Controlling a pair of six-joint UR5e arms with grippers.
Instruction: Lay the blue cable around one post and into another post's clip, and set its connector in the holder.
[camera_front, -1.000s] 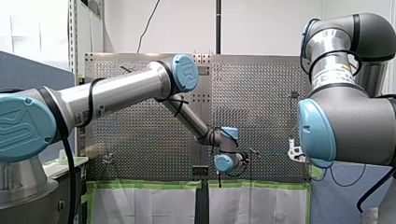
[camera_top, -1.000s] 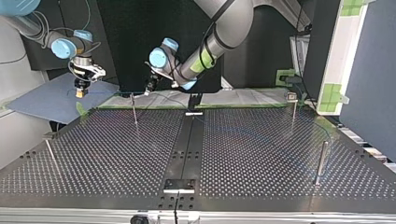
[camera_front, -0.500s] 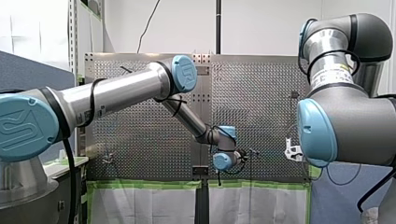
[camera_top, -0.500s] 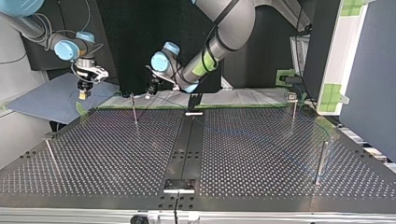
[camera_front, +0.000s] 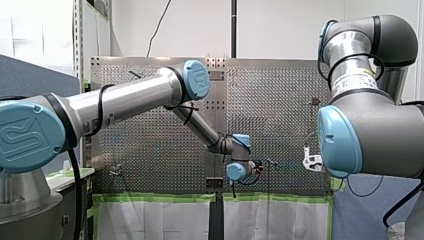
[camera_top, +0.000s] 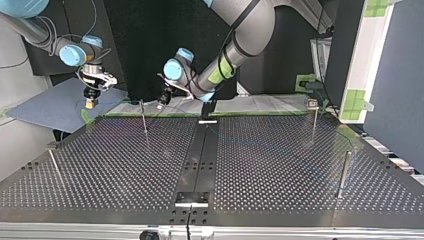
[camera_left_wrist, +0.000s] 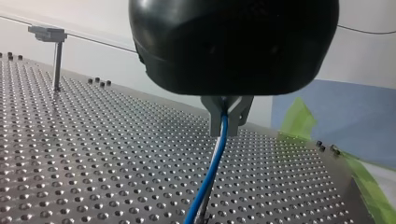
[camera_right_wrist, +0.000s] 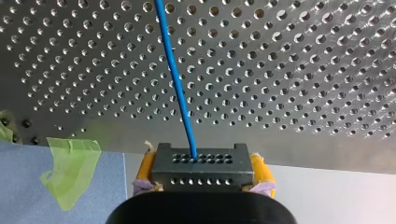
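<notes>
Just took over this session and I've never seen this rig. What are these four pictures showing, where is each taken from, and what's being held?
Two robot arms work over a perforated table with upright posts. The front view looks from behind the arms; the top view faces them from across the table, so sides are crossed. Each wrist view looks along one gripper. My left gripper is shut on the blue cable; my right gripper, with yellow pads, is shut on the cable's black connector.
</notes>
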